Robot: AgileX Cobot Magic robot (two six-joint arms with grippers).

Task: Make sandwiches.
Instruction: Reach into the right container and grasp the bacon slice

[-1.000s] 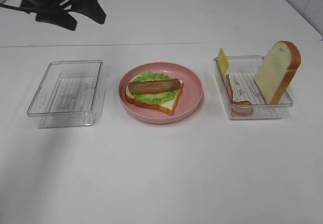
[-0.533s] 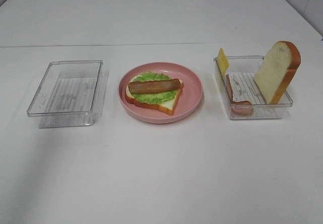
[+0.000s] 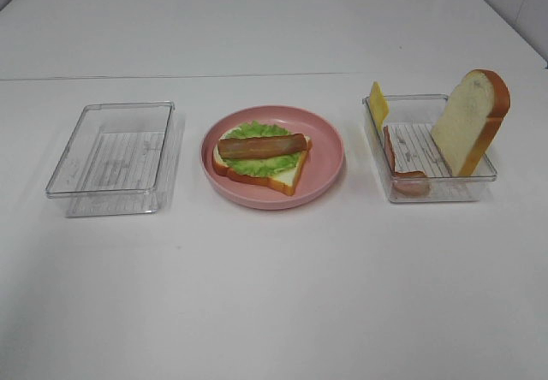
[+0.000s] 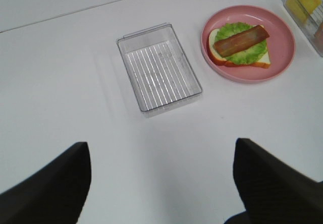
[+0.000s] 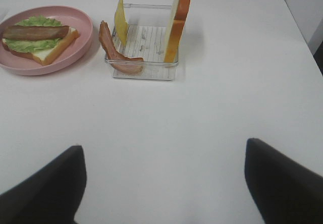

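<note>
Left gripper (image 4: 161,144) hanging over table (image 4: 166,133), jaws standing wide apart, gripping nothing. Right gripper (image 5: 164,146) likewise released, nothing between jaws. Unfinished sandwich (image 3: 261,159) lying on pink plate (image 3: 330,149): bread slice (image 3: 287,176) carrying lettuce leaf (image 3: 248,166), bacon strip (image 3: 261,145) lying on top. Right tray (image 3: 437,193) holding second bread slice (image 3: 469,119) standing upright, cheese slice (image 3: 378,103) standing at left wall, second bacon strip (image 3: 409,181) curling at near left corner. Left tray (image 3: 111,202) sitting beside plate.

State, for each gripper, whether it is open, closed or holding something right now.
Left gripper: open, holding nothing.
Right gripper: open, holding nothing.
</note>
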